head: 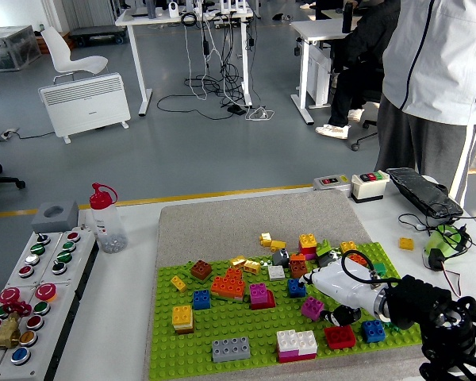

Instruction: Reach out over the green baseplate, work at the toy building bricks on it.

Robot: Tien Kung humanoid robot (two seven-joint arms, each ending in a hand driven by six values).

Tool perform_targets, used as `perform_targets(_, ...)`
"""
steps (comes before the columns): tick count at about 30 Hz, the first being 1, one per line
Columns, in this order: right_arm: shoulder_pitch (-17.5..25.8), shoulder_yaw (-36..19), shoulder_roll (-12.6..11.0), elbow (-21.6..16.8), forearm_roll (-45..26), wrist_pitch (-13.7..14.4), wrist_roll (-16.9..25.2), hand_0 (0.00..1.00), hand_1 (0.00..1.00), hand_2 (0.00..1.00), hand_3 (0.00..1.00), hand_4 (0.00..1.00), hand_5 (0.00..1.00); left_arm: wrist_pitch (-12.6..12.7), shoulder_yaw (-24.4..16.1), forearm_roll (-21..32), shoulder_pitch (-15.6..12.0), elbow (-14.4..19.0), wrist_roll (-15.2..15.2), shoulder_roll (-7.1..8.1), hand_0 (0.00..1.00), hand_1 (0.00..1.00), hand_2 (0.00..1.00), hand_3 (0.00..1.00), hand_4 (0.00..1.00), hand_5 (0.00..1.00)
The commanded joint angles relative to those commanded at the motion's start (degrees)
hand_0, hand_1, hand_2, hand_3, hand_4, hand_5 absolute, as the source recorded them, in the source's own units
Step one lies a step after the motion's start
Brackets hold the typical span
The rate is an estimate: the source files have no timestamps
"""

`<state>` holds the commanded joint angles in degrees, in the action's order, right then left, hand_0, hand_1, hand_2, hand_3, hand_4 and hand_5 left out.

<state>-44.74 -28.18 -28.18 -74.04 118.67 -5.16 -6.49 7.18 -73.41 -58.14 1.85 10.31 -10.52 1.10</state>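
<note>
**Desk:** What can you see of the working hand?

**Me:** The right hand (331,292) comes in from the lower right corner, white shell over a black wrist, low over the green baseplate (246,327). It lies right by a magenta brick (312,308). The fingers are tucked under the shell, so I cannot tell whether they are curled, spread or gripping that brick. Something dark shows below the palm, too small for me to name.

**Desk:** And the left hand?

**Me:** Nowhere in my picture.

**Desk:** Where is the baseplate?

**Me:** On a grey mat (246,222) in the middle of the white table (119,317), its near edge close to the bottom of my picture. Loose bricks are scattered across it: an orange cluster (228,286) near the centre, a blue brick (201,299) and a yellow one (182,317) to the left, a grey brick (231,348) and a white-and-pink block (296,344) along the near side, a red brick (339,337) just below the hand. The far right pile is half hidden by the arm; I cannot separate those pieces.

**Desk:** Anything else?

**Me:** A button panel (28,298) cut off at the left edge, and a clear bottle with a red cap (106,218) beside it. A person in a white jacket (436,87) stands at the far right, cropped above the chest, hands not visible.
</note>
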Motion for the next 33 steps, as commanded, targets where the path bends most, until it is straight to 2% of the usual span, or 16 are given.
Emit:
perform_targets(8,-0.6,2.6,-0.4,2.2,2.0,2.7,2.3,0.166,0.367,0.731,0.744,0.682,0.117,0.0,0.0,-0.1,-0.1,0.0,0.0,-0.02,0.727,0.78,0.796,0.671,0.479,0.998)
perform_targets(18,-1.3,4.4,0.1,4.2,3.6,5.7,4.2,0.163,0.373,0.731,0.737,0.669,0.09,0.0,-0.2,-0.5,-0.3,0.0,-0.2,-0.11,0.727,0.78,0.797,0.671,0.479,0.998)
perform_targets(33,-1.9,5.4,0.4,4.8,4.2,6.7,5.1,0.159,0.373,0.719,0.725,0.632,0.053,0.0,0.1,-0.4,-0.3,0.0,-0.1,-0.05,0.727,0.78,0.797,0.671,0.479,0.998)
